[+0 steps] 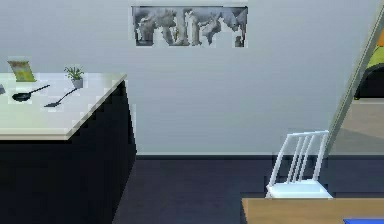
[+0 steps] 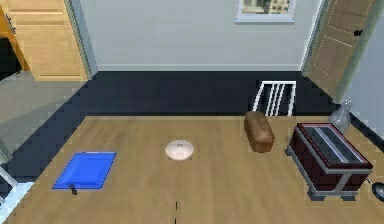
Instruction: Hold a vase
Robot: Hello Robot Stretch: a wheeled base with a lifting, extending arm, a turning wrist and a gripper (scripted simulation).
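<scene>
Vase (image 2: 341, 116) of glass stood on the wooden surface (image 2: 220, 180) beside a dark box (image 2: 330, 155); claw's state could not be told.

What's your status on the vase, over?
Pale glassy vase-like shape, arm side view's right, behind dark box on table. Brown loaf left of box. Box likely blocks reach.

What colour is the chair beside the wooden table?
The chair is white; the forward view shows it best.
</scene>
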